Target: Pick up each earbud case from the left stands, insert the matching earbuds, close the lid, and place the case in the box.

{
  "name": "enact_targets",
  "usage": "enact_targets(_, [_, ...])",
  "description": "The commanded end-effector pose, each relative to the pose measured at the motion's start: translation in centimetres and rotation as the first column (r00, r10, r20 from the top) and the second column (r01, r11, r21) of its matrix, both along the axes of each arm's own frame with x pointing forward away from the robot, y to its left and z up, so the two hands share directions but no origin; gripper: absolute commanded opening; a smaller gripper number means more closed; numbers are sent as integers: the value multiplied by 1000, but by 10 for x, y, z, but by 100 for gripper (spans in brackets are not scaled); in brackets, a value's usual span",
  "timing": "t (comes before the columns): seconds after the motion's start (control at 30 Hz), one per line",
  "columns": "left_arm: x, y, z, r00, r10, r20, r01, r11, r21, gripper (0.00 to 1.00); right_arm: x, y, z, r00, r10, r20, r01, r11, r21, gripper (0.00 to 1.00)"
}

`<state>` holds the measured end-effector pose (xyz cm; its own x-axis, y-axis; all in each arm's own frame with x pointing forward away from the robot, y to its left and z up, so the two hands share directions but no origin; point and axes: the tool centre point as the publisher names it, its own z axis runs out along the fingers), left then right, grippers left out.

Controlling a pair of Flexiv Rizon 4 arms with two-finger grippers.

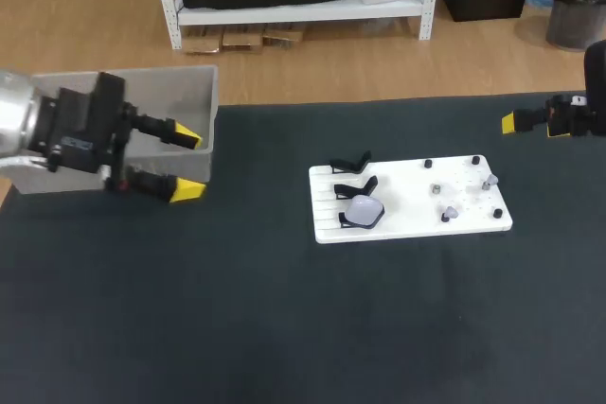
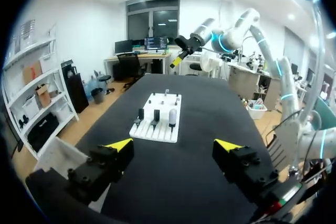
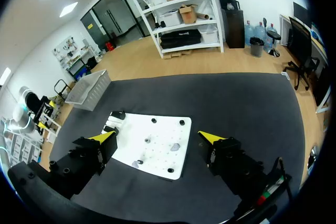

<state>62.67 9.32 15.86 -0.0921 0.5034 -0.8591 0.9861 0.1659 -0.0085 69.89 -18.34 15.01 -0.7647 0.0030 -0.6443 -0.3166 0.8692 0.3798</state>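
Head view: our left claw [image 1: 187,163] hangs over the left side of the bench [image 1: 237,309], just beside the box [image 1: 189,96] at the far left corner. Its fingers stand wide apart and hold nothing. The white board [image 1: 417,219] lies right of the bench's middle, with one earbud case [image 1: 363,212] on its stands [image 1: 348,167] and small earbuds [image 1: 451,213] nearby. Our right claw [image 1: 516,123] is near the far right corner.

Left wrist view: the case stands upright, well ahead of the fingers.

Right wrist view: the right claw is wide open and empty, and the board is ahead of it.

No text, label or number can be read.
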Motion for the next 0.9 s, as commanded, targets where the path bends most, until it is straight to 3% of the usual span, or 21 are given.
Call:
enact_targets(0.03, [-3, -45, -19, 993, 91, 72, -95, 994, 50, 100, 0, -1, 0, 1000, 3, -1, -3, 1000, 2, 100])
enact_targets(0.1, [-5, -63, -27, 991, 95, 96, -104, 990, 92, 100, 0, -1, 0, 1000, 3, -1, -3, 1000, 2, 100])
enact_targets(0.2, [-11, -93, -38, 988, 89, 128, -101, 990, 94, 100, 0, -1, 0, 1000, 3, -1, -3, 1000, 2, 100])
enact_targets(0.33, [-7, -118, -60, 989, 97, 110, -103, 994, 45, 100, 0, -1, 0, 1000, 3, -1, -3, 1000, 2, 100])
enact_targets(0.9, [-7, -118, -60, 989, 97, 110, -103, 994, 45, 100, 0, -1, 0, 1000, 3, -1, -3, 1000, 2, 100])
